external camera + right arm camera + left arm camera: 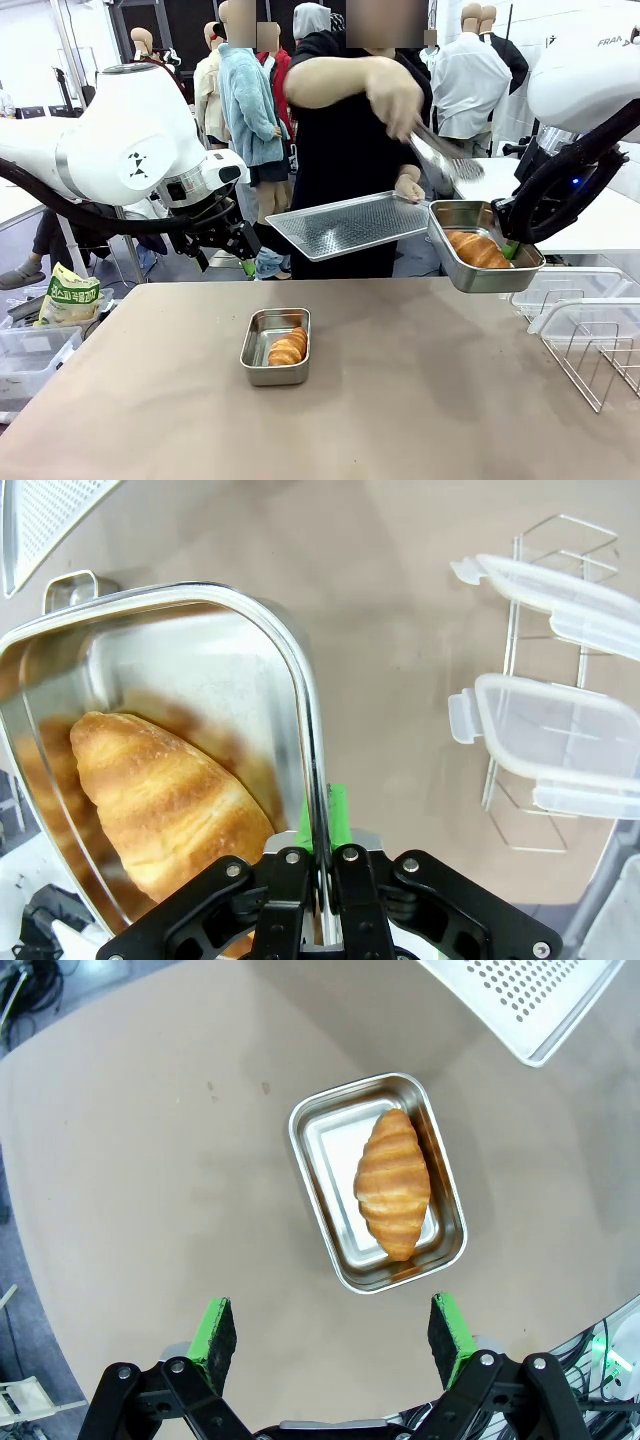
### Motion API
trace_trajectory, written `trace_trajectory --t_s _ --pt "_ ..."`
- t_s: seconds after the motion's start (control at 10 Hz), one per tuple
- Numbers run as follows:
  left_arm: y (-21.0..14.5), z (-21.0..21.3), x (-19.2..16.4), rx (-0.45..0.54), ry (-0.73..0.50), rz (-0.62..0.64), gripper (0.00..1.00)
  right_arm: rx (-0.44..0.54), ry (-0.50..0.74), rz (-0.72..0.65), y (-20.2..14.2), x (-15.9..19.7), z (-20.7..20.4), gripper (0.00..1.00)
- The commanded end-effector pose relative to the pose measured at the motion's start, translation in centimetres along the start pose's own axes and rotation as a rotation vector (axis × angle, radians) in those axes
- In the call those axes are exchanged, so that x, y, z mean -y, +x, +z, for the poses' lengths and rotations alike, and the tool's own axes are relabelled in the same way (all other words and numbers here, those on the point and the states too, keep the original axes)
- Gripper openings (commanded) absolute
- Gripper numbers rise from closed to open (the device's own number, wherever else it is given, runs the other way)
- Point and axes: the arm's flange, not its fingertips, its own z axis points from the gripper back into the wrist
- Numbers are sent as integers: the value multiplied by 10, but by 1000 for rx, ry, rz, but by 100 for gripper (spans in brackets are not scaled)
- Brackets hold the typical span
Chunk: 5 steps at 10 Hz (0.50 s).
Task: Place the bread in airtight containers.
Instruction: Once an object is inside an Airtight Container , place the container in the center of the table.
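Observation:
One steel container (275, 347) sits on the brown table, mid-front, with a golden croissant roll (288, 347) inside. My left gripper (238, 243) hovers high above and behind it; in the left wrist view it is open (332, 1330) over that container (320, 1190) and its roll (393, 1182). My right gripper (511, 249) is shut on the rim of a second container (487, 275), held in the air with a roll (477, 249) in it. The right wrist view shows the fingers (325, 865) pinching the container wall (300, 710) beside the roll (165, 792).
A person across the table holds a perforated steel tray (345, 222) and tongs (445, 156) next to the raised container. Clear lids (555, 735) rest on a rack (590, 350) at the right. A snack bag (68, 298) and clear bins (30, 355) stand at the left.

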Motion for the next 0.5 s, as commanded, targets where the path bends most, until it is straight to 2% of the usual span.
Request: trace_trajectory --t_s 0.0,0.4 --pt "1 0 -1 0 1 9 100 5 4 -5 0 0 2 0" --pt "1 0 -1 0 1 9 100 5 4 -5 0 0 2 0"
